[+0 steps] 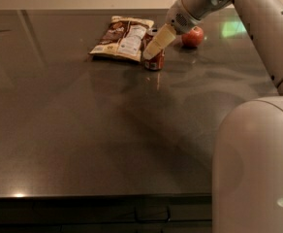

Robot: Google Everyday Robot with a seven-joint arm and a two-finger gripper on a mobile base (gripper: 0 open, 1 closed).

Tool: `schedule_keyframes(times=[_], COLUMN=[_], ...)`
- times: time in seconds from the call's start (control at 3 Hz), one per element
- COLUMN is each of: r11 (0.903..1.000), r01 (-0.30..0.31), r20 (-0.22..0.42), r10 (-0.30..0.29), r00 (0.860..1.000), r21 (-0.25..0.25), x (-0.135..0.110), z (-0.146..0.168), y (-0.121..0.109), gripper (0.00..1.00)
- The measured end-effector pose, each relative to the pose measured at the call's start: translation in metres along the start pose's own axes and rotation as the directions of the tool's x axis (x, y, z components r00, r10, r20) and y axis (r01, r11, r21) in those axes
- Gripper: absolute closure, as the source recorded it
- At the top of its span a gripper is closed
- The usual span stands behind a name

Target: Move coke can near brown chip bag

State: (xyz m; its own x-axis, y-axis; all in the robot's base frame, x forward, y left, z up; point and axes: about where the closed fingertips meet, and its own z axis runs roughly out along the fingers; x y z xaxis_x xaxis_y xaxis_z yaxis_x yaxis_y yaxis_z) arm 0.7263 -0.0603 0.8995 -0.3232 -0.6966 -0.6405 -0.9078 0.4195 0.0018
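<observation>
Kitchen-like: dark stone counter (83,130); gripper (153,51) at coke can (156,63).

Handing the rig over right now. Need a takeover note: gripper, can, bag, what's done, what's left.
Gripper: down at the coke can, far side of the table; whether it grips the can cannot be told.
Coke can: upright, just right of the brown chip bag in view; contact unclear.
Brown chip bag: lying flat. An apple sits further right.
Done: can appears to be near the bag.
Left: probably retract without tipping the can.
</observation>
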Motion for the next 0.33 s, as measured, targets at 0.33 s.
schedule_keyframes(times=[0.33], r11=[1.0000], r01=[0.000], r20=[0.000], r10=[0.000], r00=[1.000], r21=[0.000], x=[0.0000], z=[0.0001], y=[0.0000], gripper=[0.00])
